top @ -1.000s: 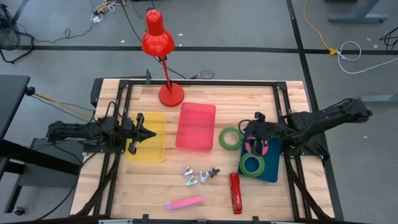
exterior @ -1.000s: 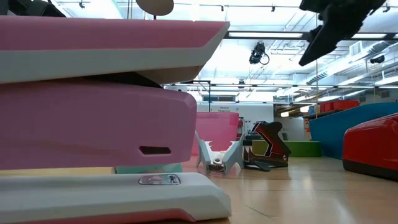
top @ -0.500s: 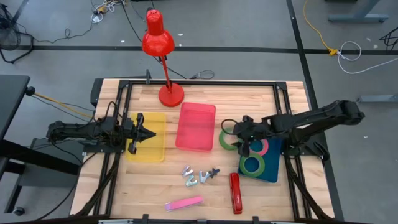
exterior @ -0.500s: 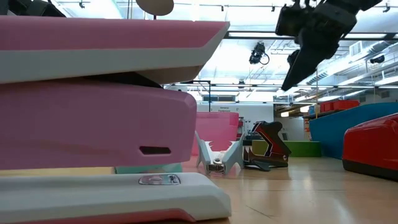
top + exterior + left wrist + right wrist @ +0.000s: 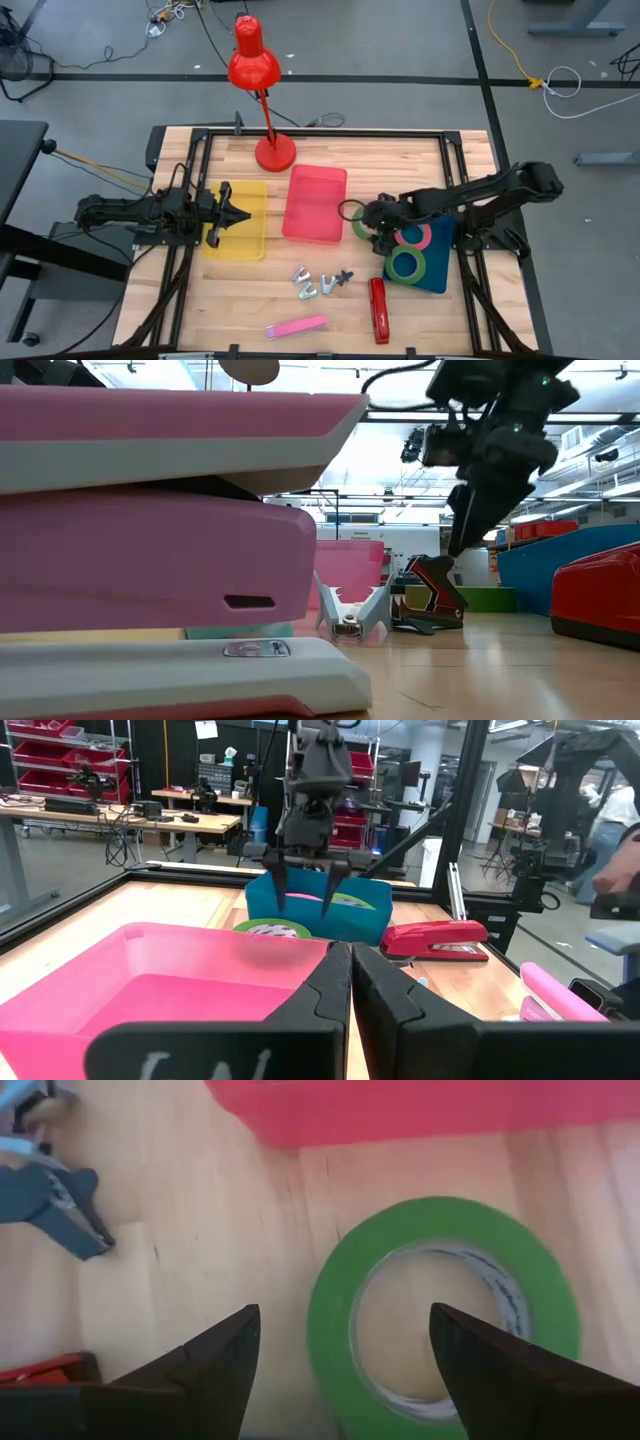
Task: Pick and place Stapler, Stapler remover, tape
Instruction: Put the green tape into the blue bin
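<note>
A green tape roll [image 5: 445,1315] lies flat on the wooden table [image 5: 250,300] beside the pink tray [image 5: 315,203]. My right gripper [image 5: 345,1380] hovers open above it, tipped steeply down and touching nothing; in the high view the right gripper [image 5: 368,228] covers part of that roll [image 5: 356,226]. A pinkish-red roll [image 5: 414,237] and a second green roll [image 5: 405,265] lie in the blue tray [image 5: 437,275]. The red stapler [image 5: 378,310], the pink stapler [image 5: 296,327] and the staple removers [image 5: 320,283] lie near the front. My left gripper [image 5: 235,215] is shut over the yellow tray [image 5: 237,225].
A red desk lamp [image 5: 262,60] stands at the table's far edge, its base [image 5: 275,153] behind the pink tray. In the low view the pink stapler [image 5: 160,530] fills the foreground. A dark staple remover [image 5: 60,1205] lies close to the green roll.
My right gripper has gone from above the blue tray toward the table's left and down, tipping more steeply, and now hangs over the green roll on the table. No object has moved.
</note>
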